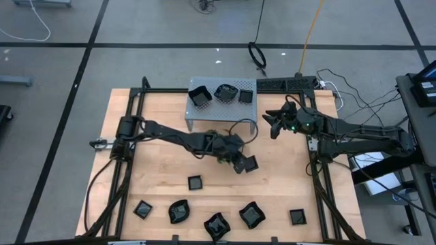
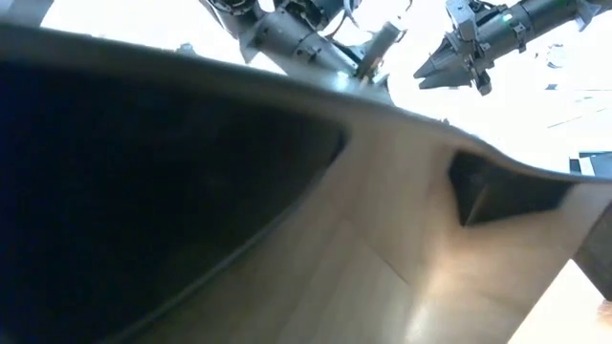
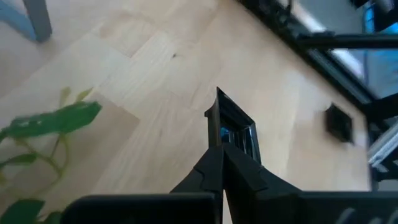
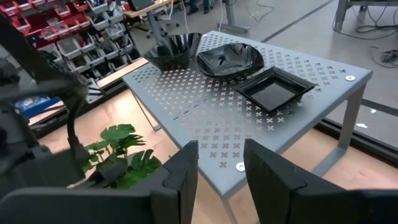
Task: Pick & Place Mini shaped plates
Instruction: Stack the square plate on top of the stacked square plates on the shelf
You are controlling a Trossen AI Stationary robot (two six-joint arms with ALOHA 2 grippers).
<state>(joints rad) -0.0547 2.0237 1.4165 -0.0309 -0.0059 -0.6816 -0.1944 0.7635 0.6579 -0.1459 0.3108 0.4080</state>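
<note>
From my remote station, the left gripper [image 1: 244,164] sits over the middle of the wooden tabletop [image 1: 163,170], its jaws pinched tight on the rim of a small square black plate [image 1: 250,163], which stands on edge between the fingers [image 3: 214,165] in the left wrist view. The green leafy plant [image 1: 219,151] lies just beside that arm's wrist.

I have the right gripper [image 1: 272,123] hanging to the right of the grey perforated metal stand [image 1: 225,109], jaws parted and holding nothing, pointed at the stand. On the stand sit three black dishes: a ribbed bowl-like one [image 4: 174,50] on the left, a wavy-edged one [image 4: 229,59] in the middle and a flat square one [image 4: 273,88] on the right.

Along the near side of the tabletop, more mini plates lie spread apart: a small square one [image 1: 195,182], and nearer still a row of five [image 1: 217,225], the rightmost a square one [image 1: 297,217]. The low view is mostly filled by a dark glossy shape close to the lens, possibly another dish; I cannot be sure.
</note>
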